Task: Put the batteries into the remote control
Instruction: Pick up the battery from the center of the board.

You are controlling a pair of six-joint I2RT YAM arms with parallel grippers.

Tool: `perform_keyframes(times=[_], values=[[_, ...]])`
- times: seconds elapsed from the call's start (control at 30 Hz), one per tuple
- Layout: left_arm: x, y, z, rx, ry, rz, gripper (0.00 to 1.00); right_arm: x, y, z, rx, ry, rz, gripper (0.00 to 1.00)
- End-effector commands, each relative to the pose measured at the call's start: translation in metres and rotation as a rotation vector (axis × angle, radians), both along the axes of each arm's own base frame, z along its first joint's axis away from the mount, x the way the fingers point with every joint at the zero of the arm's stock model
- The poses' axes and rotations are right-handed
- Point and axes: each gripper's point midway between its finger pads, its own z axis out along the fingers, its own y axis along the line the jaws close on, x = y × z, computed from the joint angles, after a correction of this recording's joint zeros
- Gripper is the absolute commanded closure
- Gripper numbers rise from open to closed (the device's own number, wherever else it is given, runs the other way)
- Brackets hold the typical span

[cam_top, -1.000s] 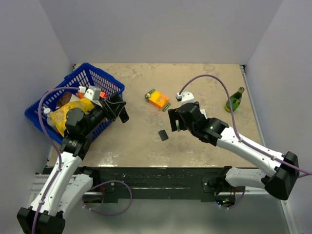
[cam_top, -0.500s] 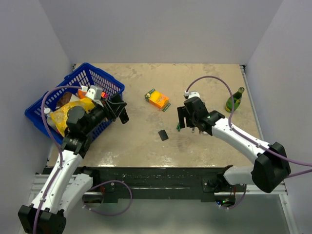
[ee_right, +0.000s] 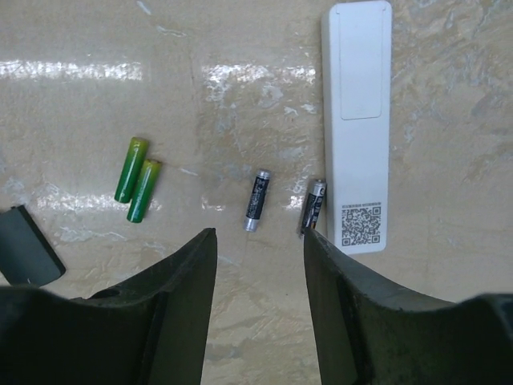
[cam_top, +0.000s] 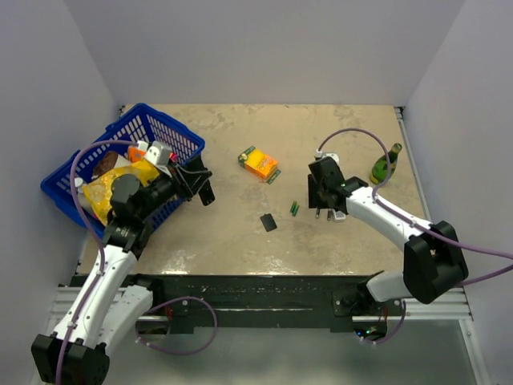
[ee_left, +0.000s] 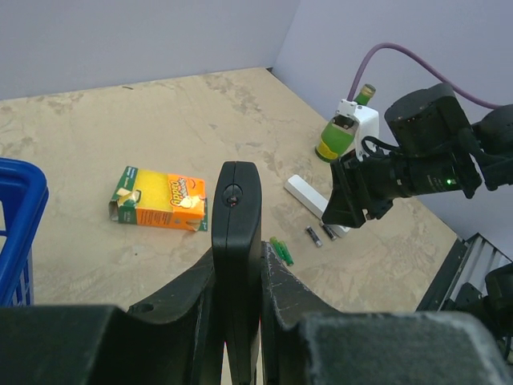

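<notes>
The two green batteries (cam_top: 294, 208) lie side by side on the table, also in the left wrist view (ee_left: 281, 250) and the right wrist view (ee_right: 137, 183). My left gripper (cam_top: 204, 189) (ee_left: 238, 269) is shut on the black remote control (ee_left: 236, 233) and holds it above the table near the basket. The small black cover (cam_top: 268, 222) (ee_right: 28, 255) lies flat near the batteries. My right gripper (cam_top: 325, 212) (ee_right: 259, 241) is open and empty, low over two black-and-silver batteries (ee_right: 256, 200), to the right of the green pair.
A white remote (ee_right: 357, 120) (ee_left: 309, 196) lies beside the black-and-silver batteries. An orange box (cam_top: 260, 164) sits mid-table. A green bottle (cam_top: 386, 164) stands at the right edge. A blue basket (cam_top: 80, 172) with several items stands at the left.
My right gripper has moved right, off the green batteries, which now lie uncovered on the table. The left arm with the remote has hardly moved.
</notes>
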Motion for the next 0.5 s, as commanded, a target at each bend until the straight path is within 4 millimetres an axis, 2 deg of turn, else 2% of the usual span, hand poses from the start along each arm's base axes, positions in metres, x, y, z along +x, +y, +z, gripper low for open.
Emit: perform_keyframes(times=[0.0,0.2,0.37,0.47], values=[[-0.006,-0.008,0.012,-0.029,-0.054,-0.070,1.00,0.002,-0.011,-0.006,0.014,0.004,-0.059,0.51],[-0.005,-0.007,0.012,-0.028,-0.054,-0.064,1.00,0.003,-0.016,-0.024,-0.002,0.043,-0.070,0.59],[-0.005,-0.007,0.012,-0.027,-0.055,-0.062,1.00,0.008,-0.022,-0.029,-0.018,0.047,-0.095,0.70],[-0.006,-0.006,0.012,-0.026,-0.057,-0.059,1.00,0.008,-0.028,-0.034,-0.028,0.057,-0.115,0.72]])
